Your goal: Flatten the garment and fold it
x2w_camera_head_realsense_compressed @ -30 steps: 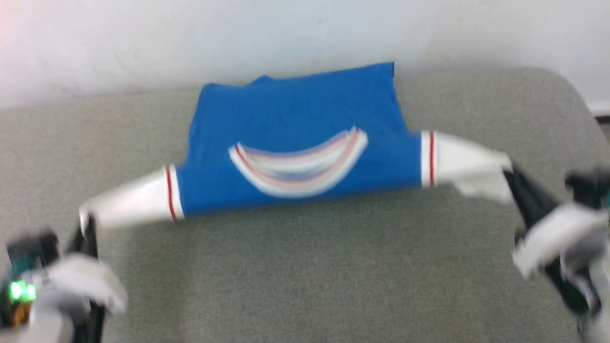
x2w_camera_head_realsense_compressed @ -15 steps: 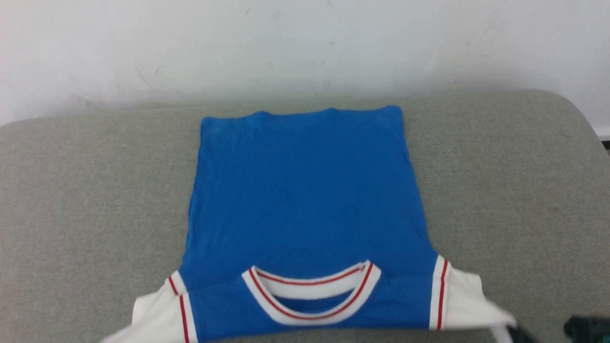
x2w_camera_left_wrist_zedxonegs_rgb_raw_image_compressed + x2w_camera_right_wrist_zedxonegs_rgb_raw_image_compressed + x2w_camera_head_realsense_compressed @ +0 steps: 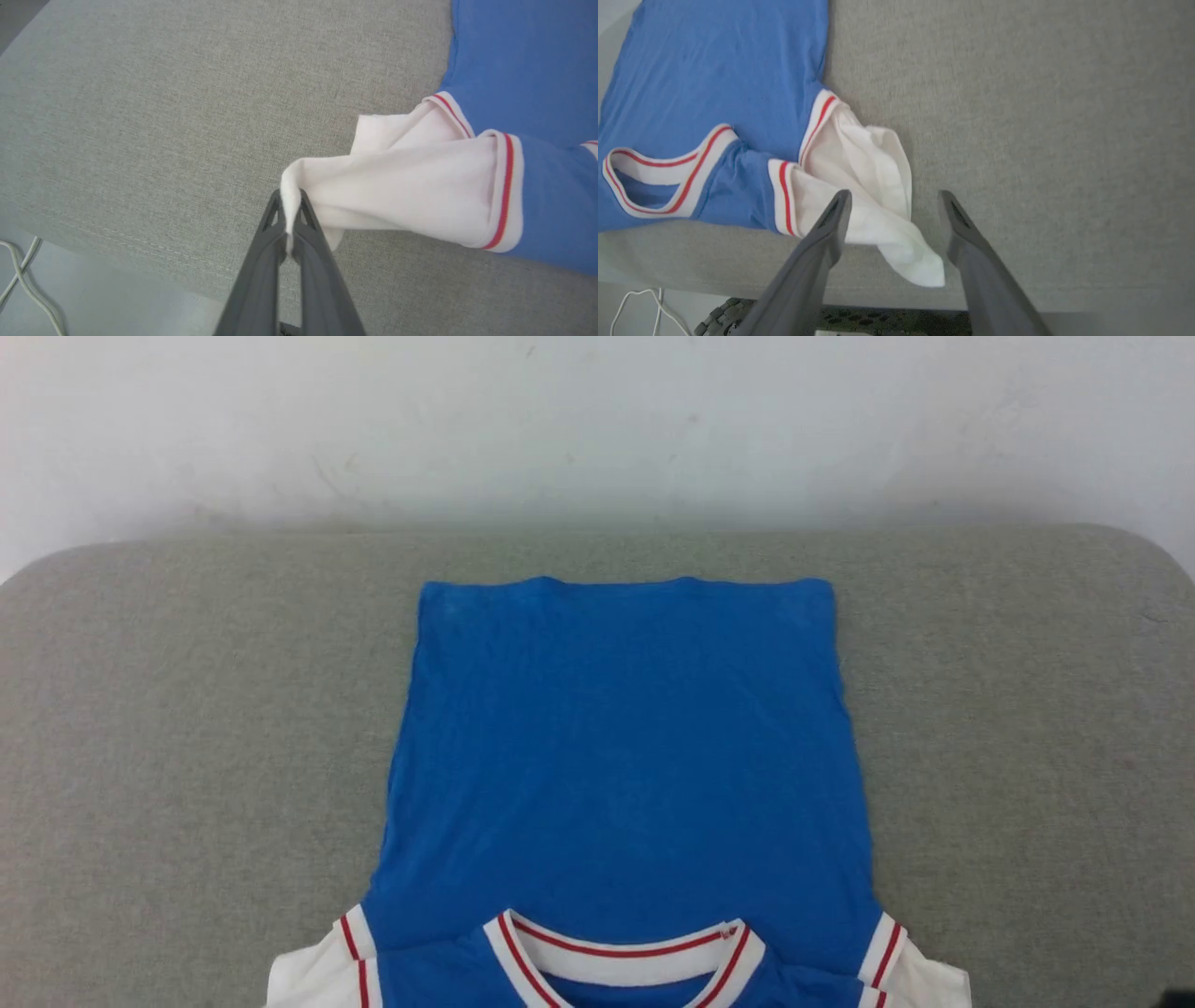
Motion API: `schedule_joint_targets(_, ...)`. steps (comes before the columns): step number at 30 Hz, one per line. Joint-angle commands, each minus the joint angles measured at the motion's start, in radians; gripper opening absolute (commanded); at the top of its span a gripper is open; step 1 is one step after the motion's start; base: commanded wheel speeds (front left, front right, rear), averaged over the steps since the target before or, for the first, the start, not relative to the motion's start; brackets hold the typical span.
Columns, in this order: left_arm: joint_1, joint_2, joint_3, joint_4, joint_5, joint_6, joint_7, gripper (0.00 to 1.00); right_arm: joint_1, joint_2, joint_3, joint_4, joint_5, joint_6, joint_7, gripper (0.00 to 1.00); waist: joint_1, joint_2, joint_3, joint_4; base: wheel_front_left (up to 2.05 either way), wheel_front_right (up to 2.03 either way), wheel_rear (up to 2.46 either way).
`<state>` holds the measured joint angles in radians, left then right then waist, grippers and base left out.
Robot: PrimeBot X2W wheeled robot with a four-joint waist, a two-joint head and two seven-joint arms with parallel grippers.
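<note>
The blue jersey shirt (image 3: 625, 756) is spread flat on the grey fabric-covered tabletop (image 3: 187, 728), collar at the near edge. One white sleeve (image 3: 397, 186) is pinched by the clenched left gripper (image 3: 290, 207). The right gripper (image 3: 894, 198) is held released over the other sleeve (image 3: 859, 163).

Lighting: bright, even and diffuse, with soft shadows.
Head view: slightly soft throughout. The wall (image 3: 597, 420) beyond the garment (image 3: 625, 747) is washed pale, with faint shade along its foot.
Left wrist view: crisp weave on the grey cushion (image 3: 140, 116), and a soft shadow beneath the garment's lifted sleeve (image 3: 397, 186).
Right wrist view: mild blur, with a dim shadow beside the garment's other sleeve (image 3: 873, 196).
</note>
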<state>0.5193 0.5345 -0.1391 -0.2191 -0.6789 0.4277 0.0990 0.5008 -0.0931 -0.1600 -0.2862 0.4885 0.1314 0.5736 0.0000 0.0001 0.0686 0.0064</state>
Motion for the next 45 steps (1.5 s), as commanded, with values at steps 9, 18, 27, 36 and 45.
schedule_joint_targets(9,-0.133,-0.070,-0.015,-0.020,0.042,-0.002,-0.120,0.00,-0.400,-0.042,-0.178,0.116,-0.017,-0.001,-0.201,1.00,0.0000,-0.0001,0.110,0.090,0.00,0.00,0.00)
schedule_joint_targets(18,-0.260,-0.143,-0.077,-0.010,0.074,-0.026,-0.198,0.00,-0.945,-0.185,-0.084,0.615,-0.005,-0.001,-0.234,1.00,0.0000,-0.0001,0.237,0.186,0.00,0.00,0.00)
schedule_joint_targets(27,-0.354,-0.189,-0.127,0.015,0.087,-0.072,-0.252,0.00,-1.284,-0.281,0.018,0.965,0.030,-0.001,0.018,1.00,0.0000,-0.0001,0.323,0.277,0.00,0.00,0.00)
schedule_joint_targets(36,-0.402,-0.214,-0.150,0.052,0.082,-0.099,-0.276,0.00,-1.419,-0.307,0.063,1.113,0.028,-0.001,0.193,1.00,0.0000,-0.0001,0.378,0.323,0.00,0.00,0.00)
schedule_joint_targets(45,-0.421,-0.219,-0.153,0.096,0.072,-0.117,-0.290,0.00,-1.424,-0.295,0.052,1.264,-0.031,-0.001,0.423,0.00,0.0000,-0.0001,0.363,0.324,0.00,0.00,0.00)
